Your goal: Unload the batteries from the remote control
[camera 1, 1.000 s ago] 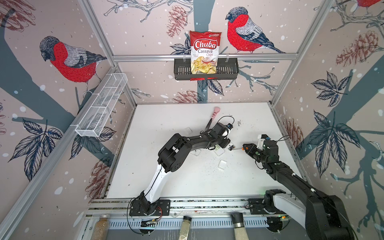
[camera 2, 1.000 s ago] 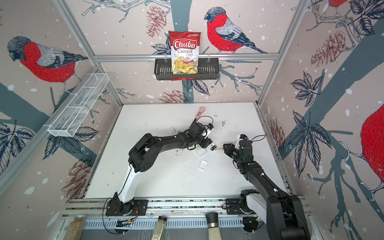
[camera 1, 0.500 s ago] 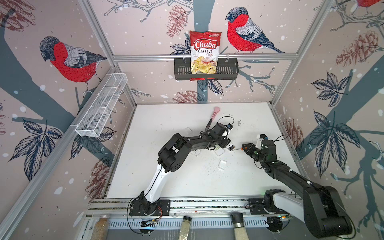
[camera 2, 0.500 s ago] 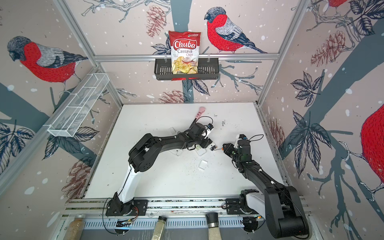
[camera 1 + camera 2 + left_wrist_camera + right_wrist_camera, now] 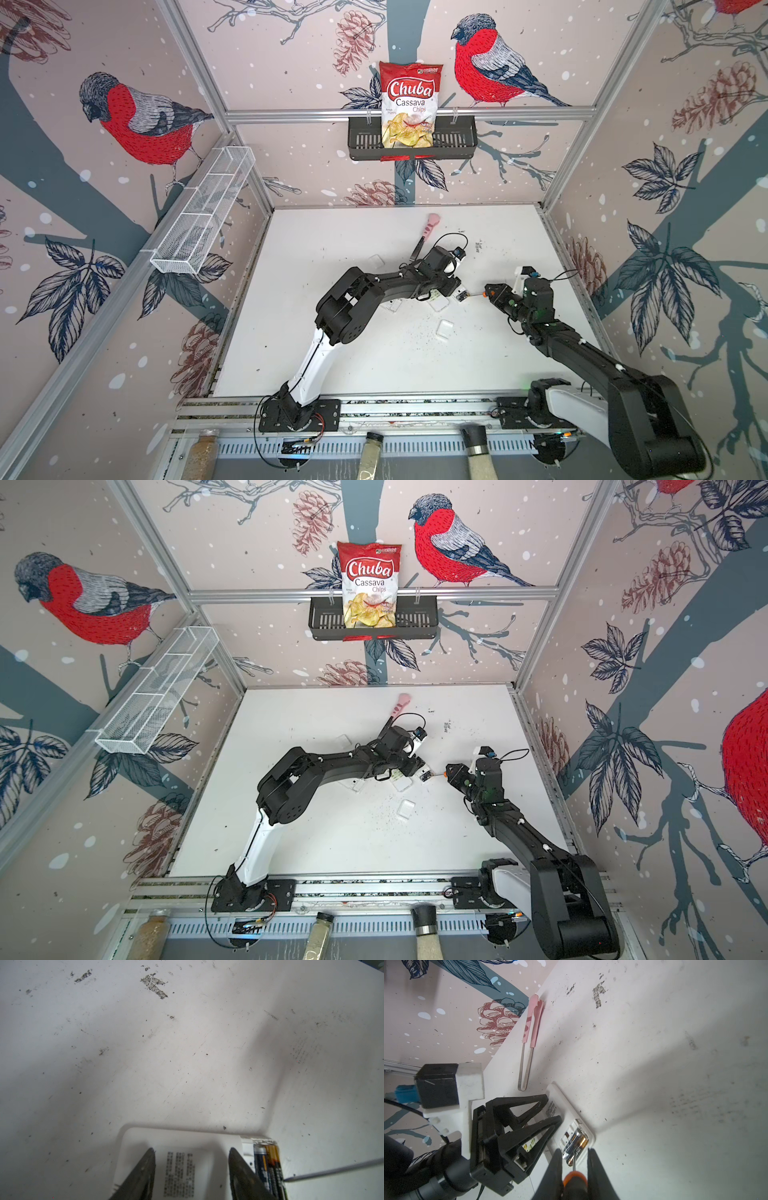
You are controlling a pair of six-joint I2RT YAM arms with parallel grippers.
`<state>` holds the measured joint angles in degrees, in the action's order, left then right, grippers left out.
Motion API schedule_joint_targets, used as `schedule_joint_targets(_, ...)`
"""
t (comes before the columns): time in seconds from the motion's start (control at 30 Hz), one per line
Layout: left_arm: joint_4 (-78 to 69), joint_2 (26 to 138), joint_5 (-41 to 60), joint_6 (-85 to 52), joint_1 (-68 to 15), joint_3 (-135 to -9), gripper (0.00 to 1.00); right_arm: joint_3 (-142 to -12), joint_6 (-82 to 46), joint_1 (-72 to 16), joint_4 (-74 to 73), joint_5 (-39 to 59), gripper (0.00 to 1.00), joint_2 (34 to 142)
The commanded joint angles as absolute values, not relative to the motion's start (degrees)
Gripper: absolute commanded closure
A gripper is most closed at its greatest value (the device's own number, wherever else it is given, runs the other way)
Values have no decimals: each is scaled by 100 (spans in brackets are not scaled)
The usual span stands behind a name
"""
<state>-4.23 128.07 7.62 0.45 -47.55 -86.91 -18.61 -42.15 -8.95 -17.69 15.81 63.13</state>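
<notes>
L gripper (image 5: 192, 1150): jaws apart, tips pressing down on white remote (image 5: 176, 1138), right of tabletop (image 5: 187, 1043) centre. R gripper (image 5: 574, 1151) clamped on screwdriver (image 5: 575, 1181), tip at batteries (image 5: 576, 1140). Both batteries sit in remote's open bay.

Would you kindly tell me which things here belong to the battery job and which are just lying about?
In use: remote, batteries, screwdriver, left gripper, right gripper.
Lying about: pink-handled tweezers, chips bag, black basket, wire basket.
</notes>
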Motion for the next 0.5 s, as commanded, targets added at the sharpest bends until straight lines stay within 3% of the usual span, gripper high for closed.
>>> schedule_joint_targets(0.0,211,12841,756,-5,-4755,-8636,43,-1855,-4210,-914,-1898,1554,100,6364)
schedule_joint_targets(0.47,237,12832,756,-6,-4755,-8658,43,-1906,-4098,-932,-1714,1603,100,6333)
